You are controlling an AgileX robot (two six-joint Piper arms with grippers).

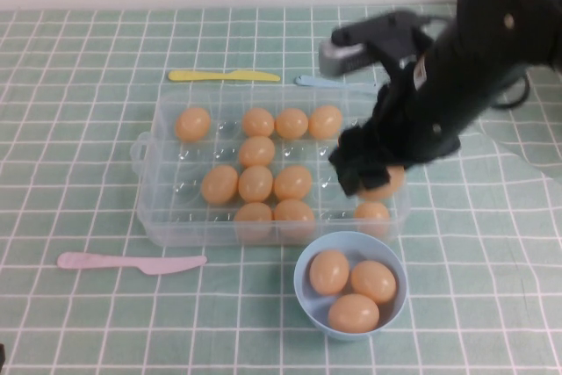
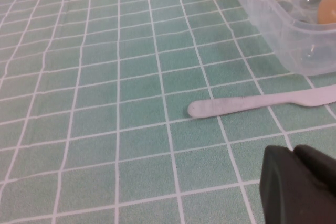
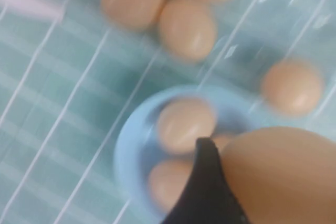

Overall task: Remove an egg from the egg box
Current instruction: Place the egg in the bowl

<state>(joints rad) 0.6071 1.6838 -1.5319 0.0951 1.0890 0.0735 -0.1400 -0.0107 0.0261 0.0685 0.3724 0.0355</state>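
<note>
The clear plastic egg box [image 1: 156, 217] lies mid-table and holds several tan-orange eggs. My right gripper [image 1: 369, 177] hangs over the box's right end, shut on one egg [image 1: 392, 184], which it holds just above the cups. In the right wrist view that egg [image 3: 283, 177] fills the corner beside one black finger [image 3: 202, 192]. My left gripper [image 2: 300, 184] is shut and empty, low over the cloth at the table's front left. A corner of the egg box [image 2: 294, 40] shows in the left wrist view.
A light-blue bowl [image 1: 303, 300] with three eggs stands just in front of the box's right end, and also shows in the right wrist view [image 3: 123, 156]. A pale pink plastic knife [image 1: 132, 262] lies front left. A yellow knife [image 1: 224, 75] and a blue one [image 1: 320, 82] lie behind the box.
</note>
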